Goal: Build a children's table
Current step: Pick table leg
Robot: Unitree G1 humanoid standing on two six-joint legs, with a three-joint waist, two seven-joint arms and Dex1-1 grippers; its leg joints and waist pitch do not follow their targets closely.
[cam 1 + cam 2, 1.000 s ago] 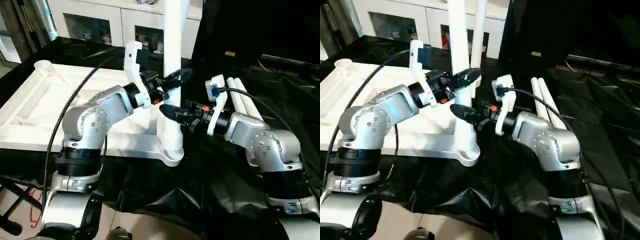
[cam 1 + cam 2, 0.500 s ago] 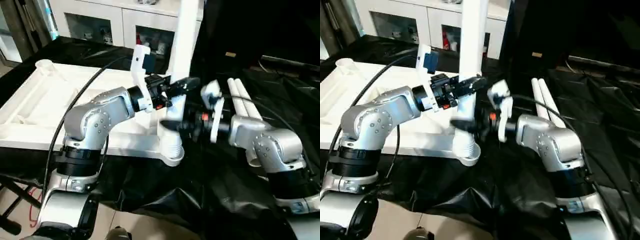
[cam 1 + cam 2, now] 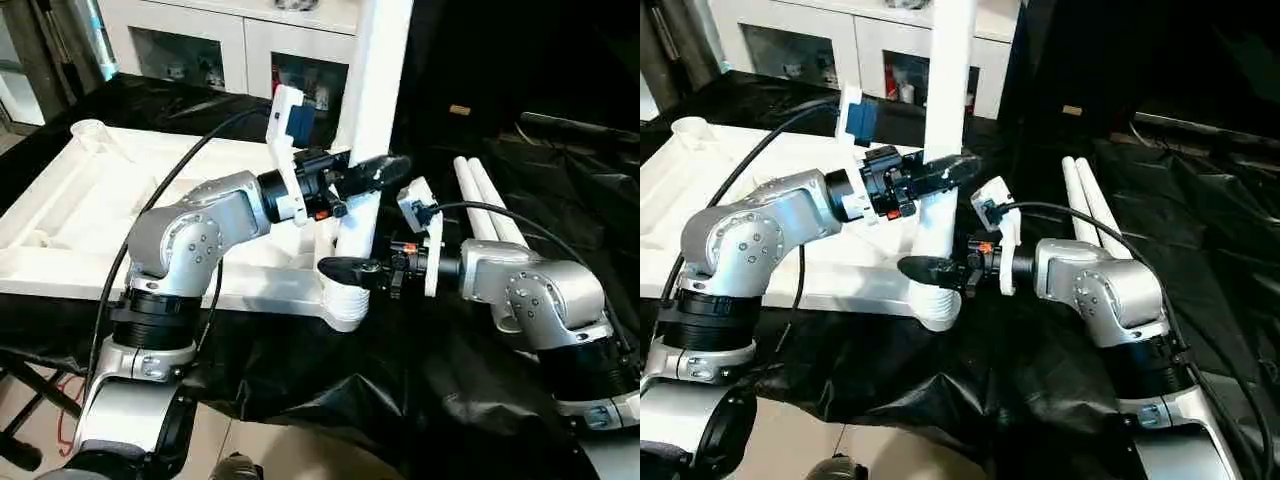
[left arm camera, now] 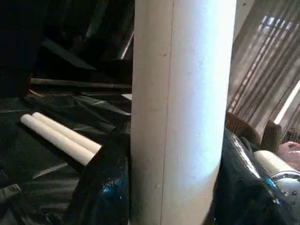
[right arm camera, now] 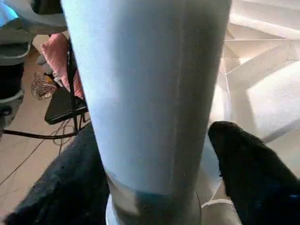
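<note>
At the tabletop (image 3: 70,200) corner, both jaws straddle the upright leg (image 3: 372,110); no writing readable.

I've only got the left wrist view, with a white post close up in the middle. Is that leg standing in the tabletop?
Observer: Yes. The leg stands up, leaning a little, with its lower end in the near corner socket of the upturned tabletop.
Operator: Where's the right claw?
Observer: The right claw is low on the leg, just above the socket. It has one finger on each side, and there is a gap beside at least one finger.
Operator: And how high is my left claw?
Observer: The left claw grips the leg higher up, above the right claw.
</note>
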